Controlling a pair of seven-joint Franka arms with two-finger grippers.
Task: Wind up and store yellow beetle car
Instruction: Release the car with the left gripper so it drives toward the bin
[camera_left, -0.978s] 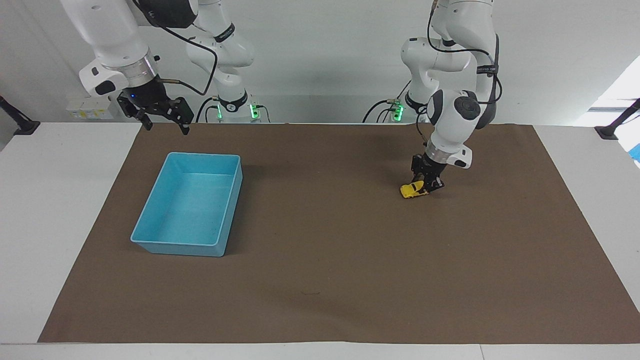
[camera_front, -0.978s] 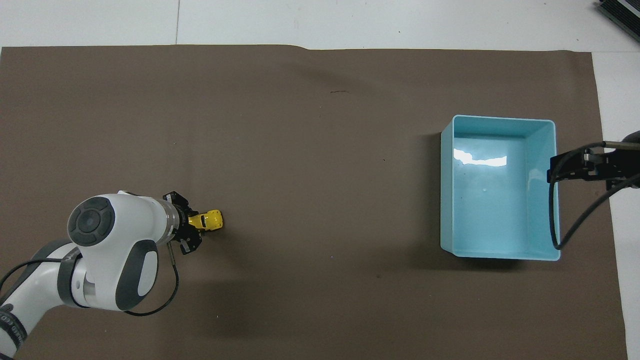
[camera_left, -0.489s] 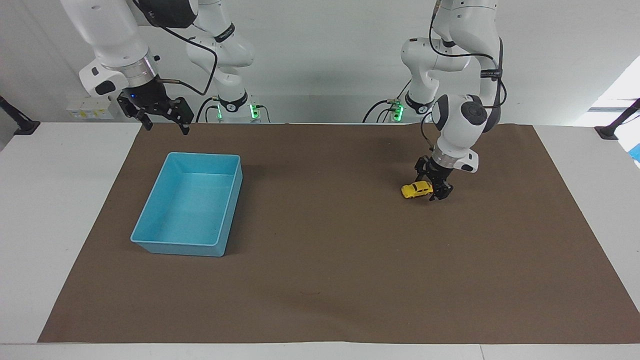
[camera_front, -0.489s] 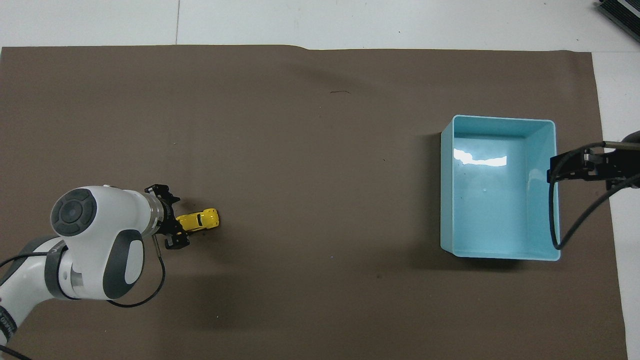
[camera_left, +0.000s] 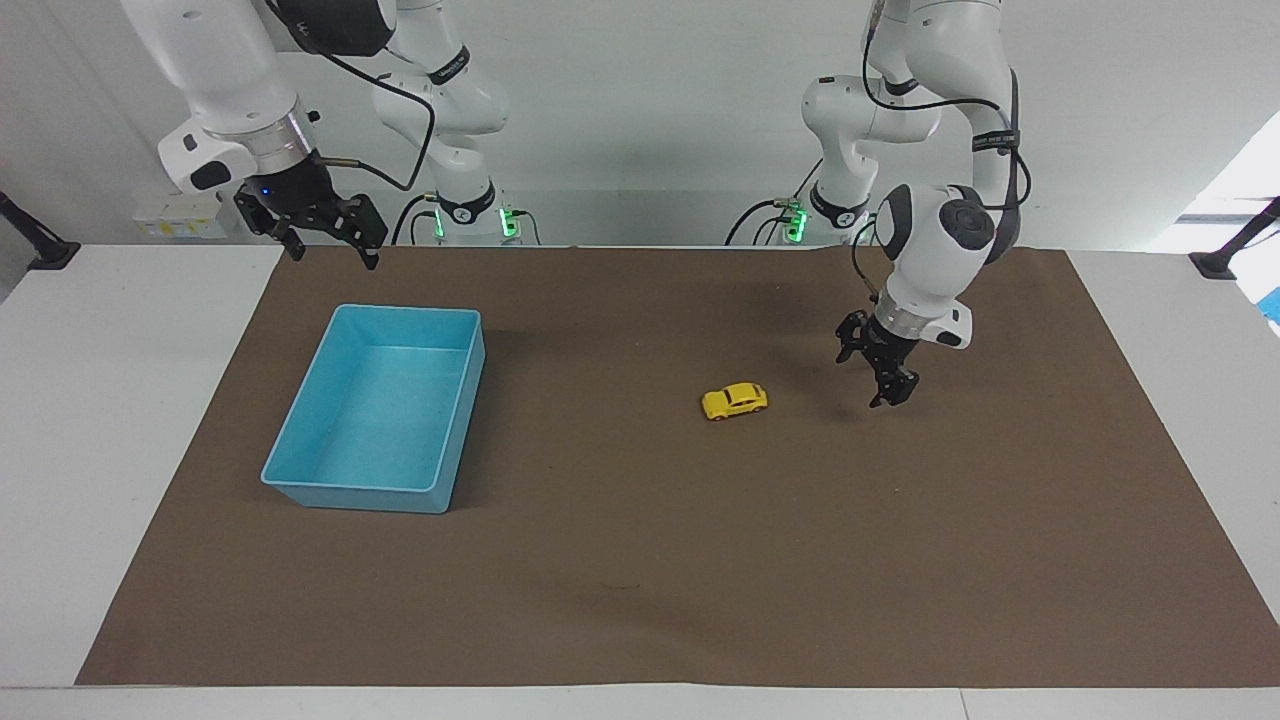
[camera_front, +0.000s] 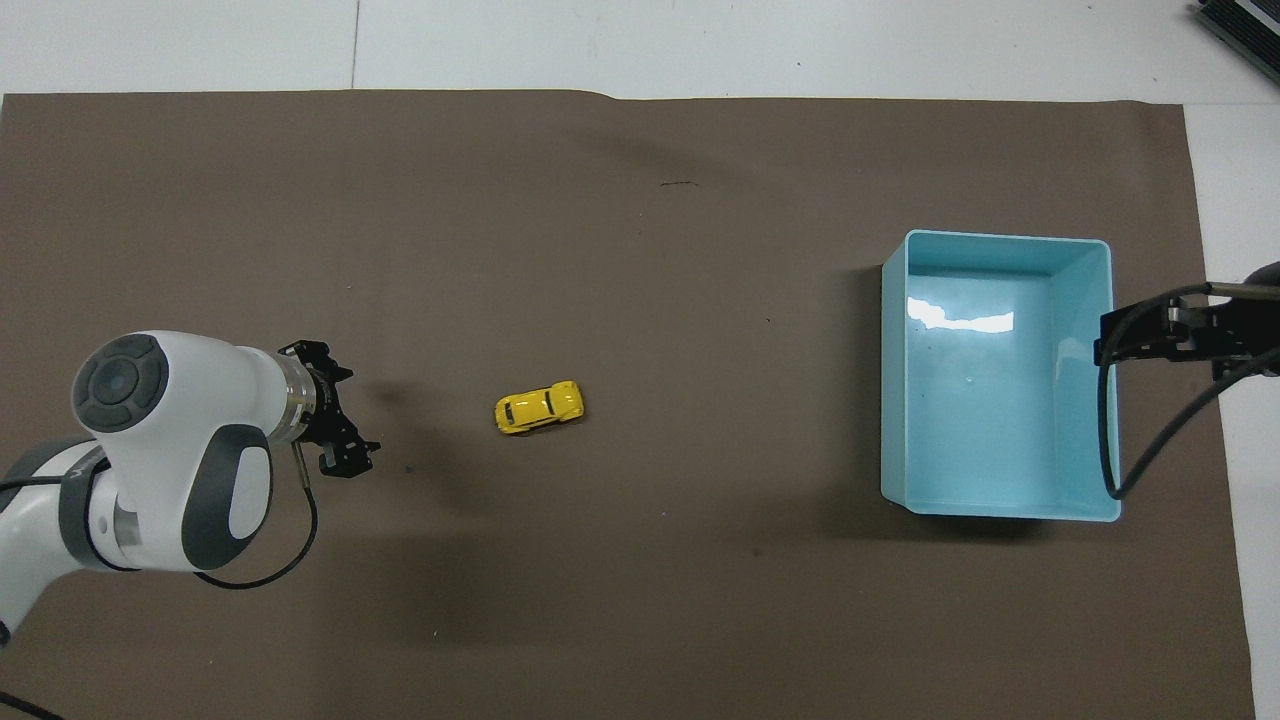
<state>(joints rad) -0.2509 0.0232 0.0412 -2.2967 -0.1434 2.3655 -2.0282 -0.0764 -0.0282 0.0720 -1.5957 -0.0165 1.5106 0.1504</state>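
Two tools are seen spread wide and empty: left tool (camera_left: 884, 378) beside the tiny yellow beetle-shaped toy car (camera_left: 734, 401), right tool (camera_left: 330, 240) near the light-blue plastic bin (camera_left: 300, 470).

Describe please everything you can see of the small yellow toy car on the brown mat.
The small yellow toy car has a rounded, beetle-like body that looks like glossy plastic or painted metal, with dark windows and small black wheels. It stands upright on its wheels on the brown mat, by itself, with nothing touching it. It lies between the light blue plastic bin and the open left gripper, apart from both. Its long axis runs roughly along the table's length, toward the bin.
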